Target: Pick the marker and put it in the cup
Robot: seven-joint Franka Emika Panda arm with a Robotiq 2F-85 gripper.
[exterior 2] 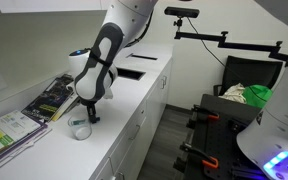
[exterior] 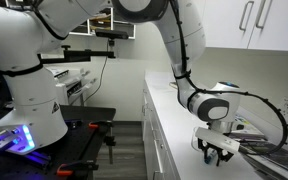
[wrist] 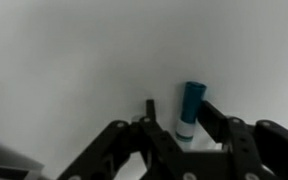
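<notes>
We see the black gripper point(wrist: 180, 118) low over the white countertop point(wrist: 74, 60), its jaws apart, with the short blue-ended dark marker point(wrist: 190, 108) between them. The small clear cup point(exterior 2: 80, 130) is just beside.

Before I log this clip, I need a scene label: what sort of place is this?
Probably a lab or office workroom: a long white counter with cabinets above it, magazines lying on it, and a camera rig on jointed arms nearby.

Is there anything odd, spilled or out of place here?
Nothing stands out. The marker is between the open fingers of the gripper. The cup sits nearby on the counter. No spill or damage shows.
</notes>
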